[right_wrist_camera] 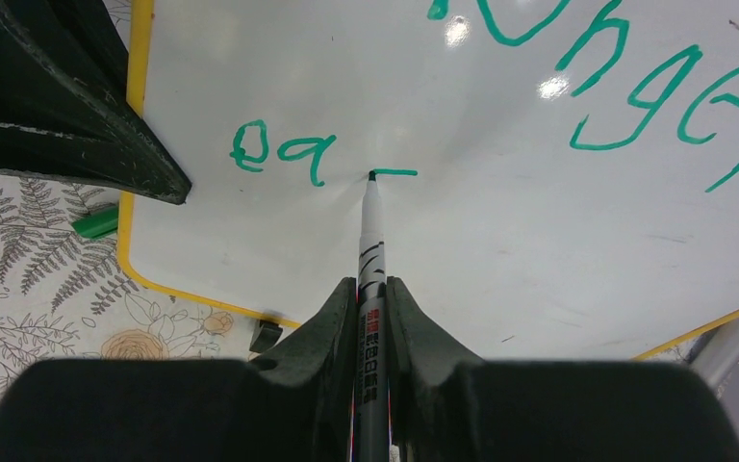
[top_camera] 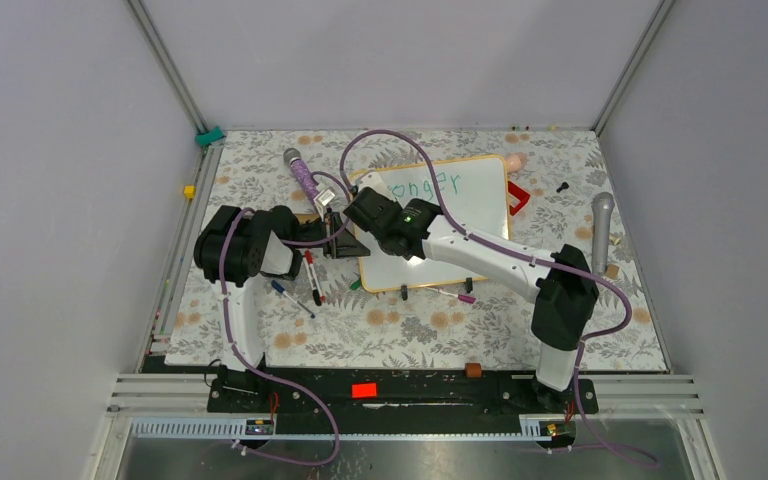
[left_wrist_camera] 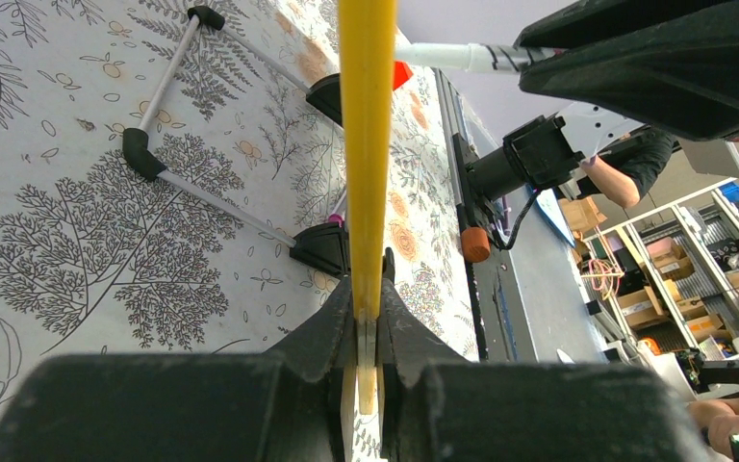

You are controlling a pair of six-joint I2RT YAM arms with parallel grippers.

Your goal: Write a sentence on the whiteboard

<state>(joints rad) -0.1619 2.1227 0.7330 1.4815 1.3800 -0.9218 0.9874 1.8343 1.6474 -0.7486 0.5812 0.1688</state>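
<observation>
Whiteboard (top_camera: 485, 210) sits on the flowered surface (top_camera: 410, 335), its yellow frame (left_wrist_camera: 366, 144) pinched edge-on between the left jaws. We see the right jaws pressed around a marker (right_wrist_camera: 371, 226), whose tip touches the board just ahead of them, at the left end of a short green stroke. From above, the sentence (top_camera: 425, 183) shows only as "onger"; the right wrist view adds a lower line beginning "ea", left of the tip. The left wrist view shows two black feet (left_wrist_camera: 322, 252) beyond its jaws. A green cap (right_wrist_camera: 96, 223) lies on the surface beside the left jaws, off the board's edge; loose pens (top_camera: 312, 278) lie near them.
</observation>
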